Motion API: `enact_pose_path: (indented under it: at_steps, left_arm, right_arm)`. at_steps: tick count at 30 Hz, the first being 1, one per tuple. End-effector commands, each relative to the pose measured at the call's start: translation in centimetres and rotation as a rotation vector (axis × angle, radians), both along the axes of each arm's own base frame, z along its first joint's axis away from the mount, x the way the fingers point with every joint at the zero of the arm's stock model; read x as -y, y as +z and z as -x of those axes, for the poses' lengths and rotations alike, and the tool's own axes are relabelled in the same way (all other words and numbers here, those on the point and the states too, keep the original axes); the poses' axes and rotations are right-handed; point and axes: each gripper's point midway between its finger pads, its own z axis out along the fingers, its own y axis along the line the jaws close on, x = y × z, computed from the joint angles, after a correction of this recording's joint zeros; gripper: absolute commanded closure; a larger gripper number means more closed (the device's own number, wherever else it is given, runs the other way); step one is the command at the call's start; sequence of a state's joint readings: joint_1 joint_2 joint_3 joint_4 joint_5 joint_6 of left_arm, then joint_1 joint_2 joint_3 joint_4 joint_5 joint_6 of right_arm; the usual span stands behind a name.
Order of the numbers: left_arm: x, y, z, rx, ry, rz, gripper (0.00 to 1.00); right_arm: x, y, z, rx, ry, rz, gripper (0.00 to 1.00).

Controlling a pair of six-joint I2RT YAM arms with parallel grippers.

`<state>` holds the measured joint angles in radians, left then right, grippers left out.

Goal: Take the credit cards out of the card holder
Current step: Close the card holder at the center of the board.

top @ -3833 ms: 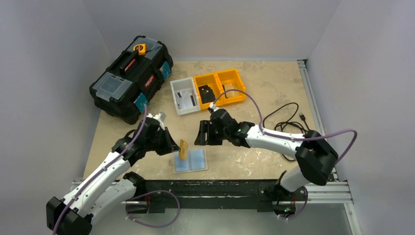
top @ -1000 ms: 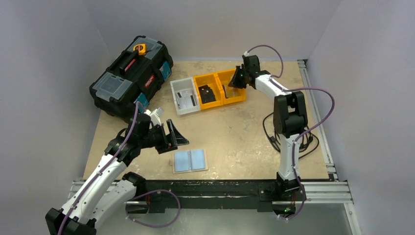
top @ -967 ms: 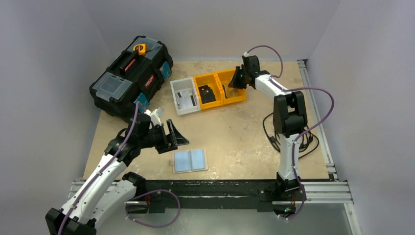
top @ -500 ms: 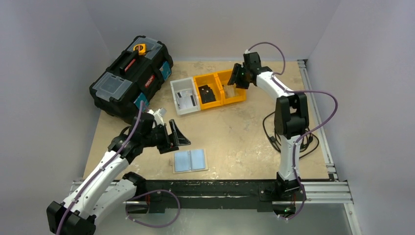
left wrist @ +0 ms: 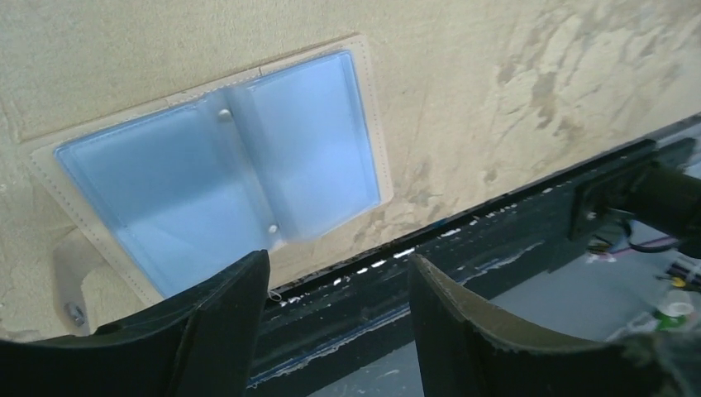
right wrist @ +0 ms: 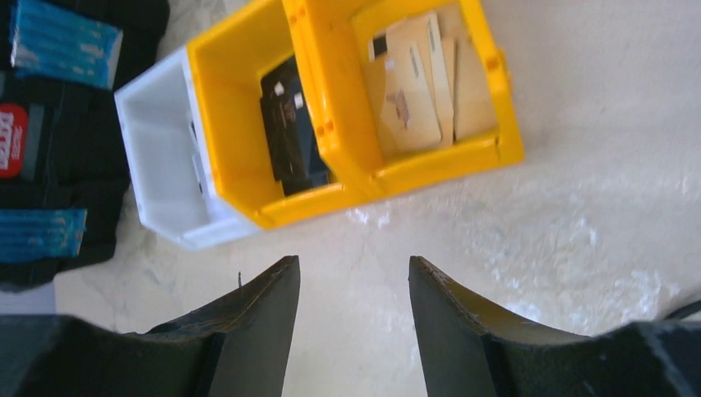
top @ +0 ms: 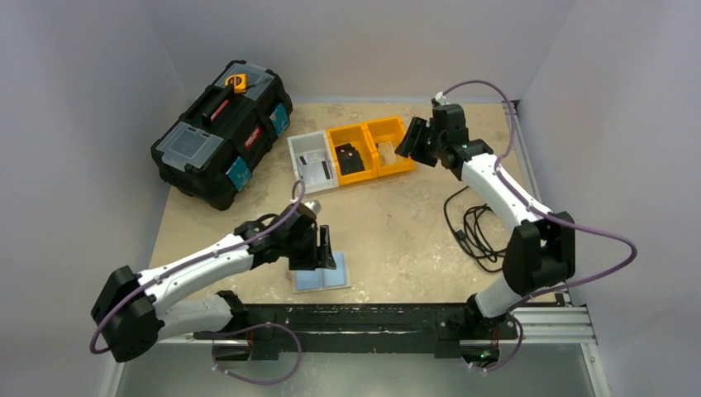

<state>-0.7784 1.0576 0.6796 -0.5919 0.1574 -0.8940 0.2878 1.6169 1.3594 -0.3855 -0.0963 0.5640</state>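
The card holder (left wrist: 223, 169) lies open and flat near the table's front edge, its two bluish clear pockets framed by a tan stitched border; it also shows in the top view (top: 329, 277). My left gripper (top: 324, 252) hovers just over its far-left part, open, with nothing between its fingers (left wrist: 339, 260). Pale beige credit cards (right wrist: 417, 91) lie in the right yellow bin (right wrist: 496, 145), and dark cards (right wrist: 289, 132) in the left yellow bin. My right gripper (right wrist: 354, 263) is open and empty, just right of the bins (top: 411, 141).
A grey-white bin (top: 312, 163) adjoins the yellow bins (top: 372, 149). A black toolbox (top: 223, 132) stands at the back left. A black cable (top: 479, 223) lies coiled at the right. The black frame rail (left wrist: 496, 248) runs just beyond the holder's near edge.
My left arm has swung right and down over the card holder, its jaws a little narrower. My right gripper has opened and drawn back to the right from above the yellow bin.
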Motion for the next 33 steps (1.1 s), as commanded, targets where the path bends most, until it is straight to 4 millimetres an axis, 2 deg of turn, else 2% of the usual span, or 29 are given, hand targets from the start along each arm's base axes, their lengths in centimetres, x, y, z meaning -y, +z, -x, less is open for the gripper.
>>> enact_pose_path:
  at_steps: [1, 9, 14, 18, 21, 27, 31, 33]
  left_arm:
    - [1.8, -0.4, -1.7, 0.110, -0.042, -0.111, 0.40]
    - [3.9, -3.3, -1.7, 0.136, -0.134, -0.330, 0.41]
    - [4.0, -5.3, -1.7, 0.146, -0.161, -0.485, 0.41]
    - [3.0, -6.8, -1.6, 0.143, -0.170, -0.635, 0.44]
    - [2.6, -7.3, -1.5, 0.144, -0.171, -0.678, 0.52]
    - [2.6, -6.5, -1.7, 0.166, -0.160, -0.652, 0.82]
    - [3.3, -5.7, -1.7, 0.181, -0.163, -0.597, 1.00]
    - [4.2, -5.0, -1.6, 0.184, -0.164, -0.534, 1.00]
  right_arm:
    - [-1.1, -0.7, 3.4, 0.005, 0.030, -0.023, 0.48]
    - [-2.3, -1.7, 9.1, -0.012, 0.094, -0.029, 0.48]
    - [-3.5, -3.2, 11.8, -0.043, 0.135, -0.052, 0.48]
    - [-4.0, -4.8, 13.7, -0.078, 0.161, -0.057, 0.48]
    - [-4.2, -5.9, 14.7, -0.098, 0.173, -0.061, 0.48]
    - [-4.4, -7.8, 16.6, -0.138, 0.192, -0.087, 0.49]
    - [-5.6, -8.8, 18.2, -0.169, 0.234, -0.127, 0.49]
    - [-6.4, -9.2, 19.0, -0.183, 0.261, -0.146, 0.49]
